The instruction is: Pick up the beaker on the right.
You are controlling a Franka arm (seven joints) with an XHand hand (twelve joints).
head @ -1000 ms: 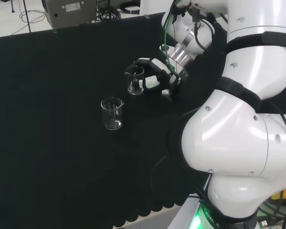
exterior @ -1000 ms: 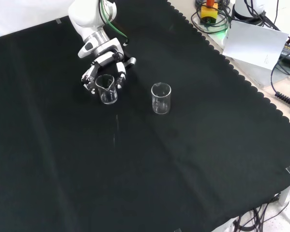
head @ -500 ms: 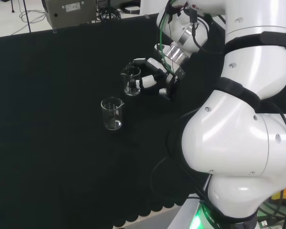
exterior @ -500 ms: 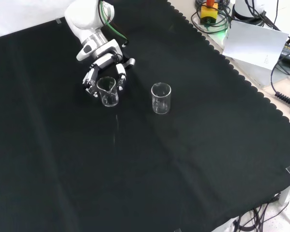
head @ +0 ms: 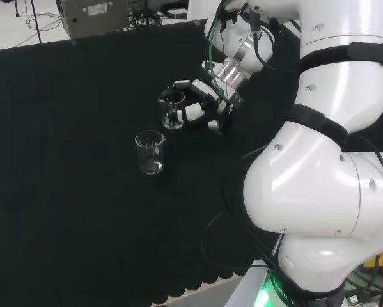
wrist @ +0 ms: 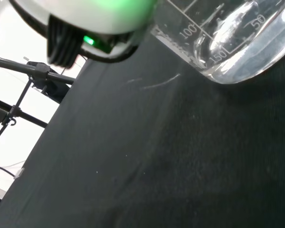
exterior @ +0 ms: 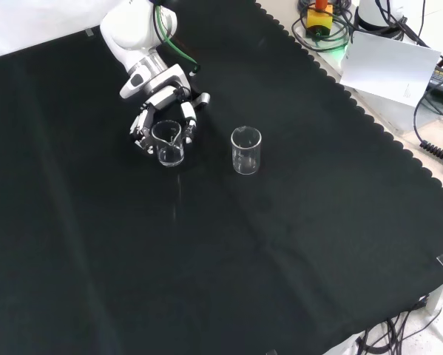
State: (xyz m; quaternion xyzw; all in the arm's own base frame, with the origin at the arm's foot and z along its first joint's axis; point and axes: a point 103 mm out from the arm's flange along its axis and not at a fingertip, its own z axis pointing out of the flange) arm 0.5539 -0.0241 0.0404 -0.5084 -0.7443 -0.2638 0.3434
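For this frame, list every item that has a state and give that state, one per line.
Hand: fingers curled round the held beaker, shut on it.
Held beaker: clear glass, upright, in the hand's grasp, looks empty; the wrist view shows its base clear of the cloth.
Other beaker: clear glass, upright on the black cloth, untouched, apart from the hand, looks empty.

The hand (head: pixel 201 109) grips a beaker (head: pixel 171 109), seemingly lifted off the cloth (head: pixel 70 192)
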